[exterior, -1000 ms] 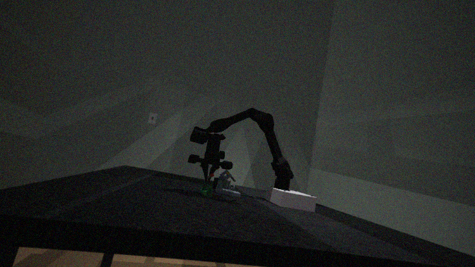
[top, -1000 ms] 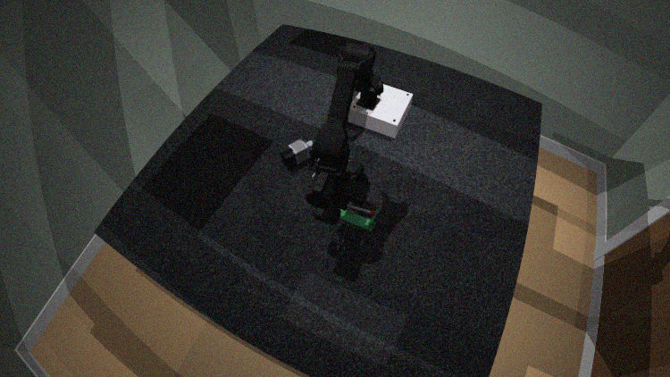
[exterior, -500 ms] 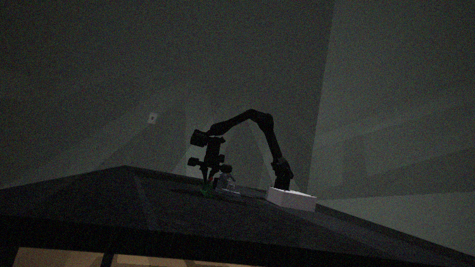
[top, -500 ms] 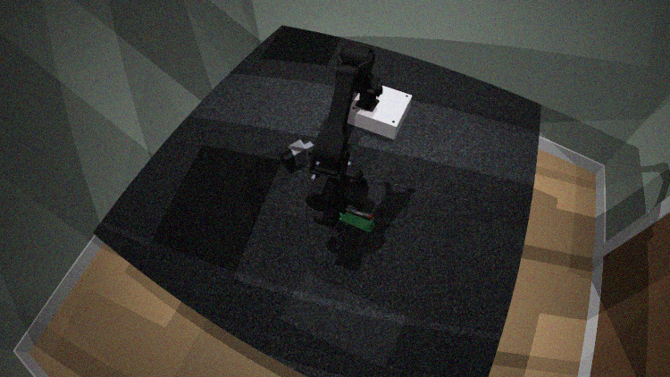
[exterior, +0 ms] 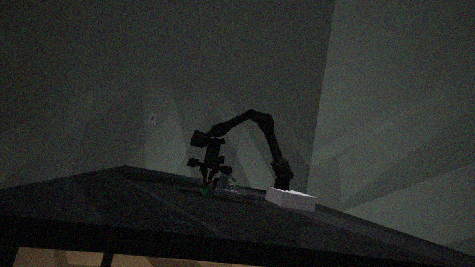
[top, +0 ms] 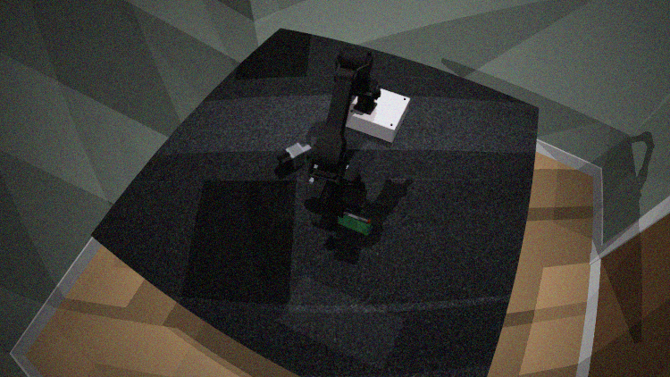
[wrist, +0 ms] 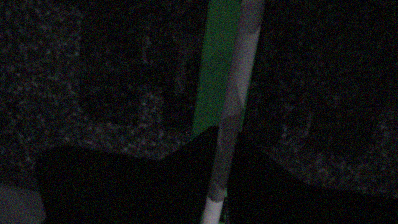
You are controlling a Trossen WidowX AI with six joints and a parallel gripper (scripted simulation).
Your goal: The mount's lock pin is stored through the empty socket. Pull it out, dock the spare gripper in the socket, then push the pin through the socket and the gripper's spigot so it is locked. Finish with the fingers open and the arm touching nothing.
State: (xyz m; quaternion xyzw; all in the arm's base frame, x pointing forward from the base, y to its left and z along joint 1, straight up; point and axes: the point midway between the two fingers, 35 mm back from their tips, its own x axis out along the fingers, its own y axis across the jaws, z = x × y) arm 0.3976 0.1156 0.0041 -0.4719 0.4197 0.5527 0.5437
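Observation:
My gripper (exterior: 207, 186) (wrist: 222, 135) is shut on the lock pin, low over the table. The pin (top: 356, 217) (wrist: 244, 65) is a thin light grey rod with a red end, seen in the top view. It lies lengthwise just above or on a green block (top: 354, 224) (exterior: 206, 191) (wrist: 215, 65); whether they touch is unclear. A pale block with a dark part (top: 296, 149), probably the spare gripper, lies left of the arm. Pale pieces (top: 311, 180), probably of the mount, show beside the wrist. A pale grey structure (exterior: 221, 184) stands behind the fingers; its socket cannot be made out.
The arm's white base box (top: 386, 112) (exterior: 292, 198) stands at the back of the dark table (top: 445, 234) (exterior: 149, 216). The arm reaches over the pale pieces and hides part of them. Dark shadows surround the green block. A grey surface (wrist: 20, 204) shows at the wrist view's lower left.

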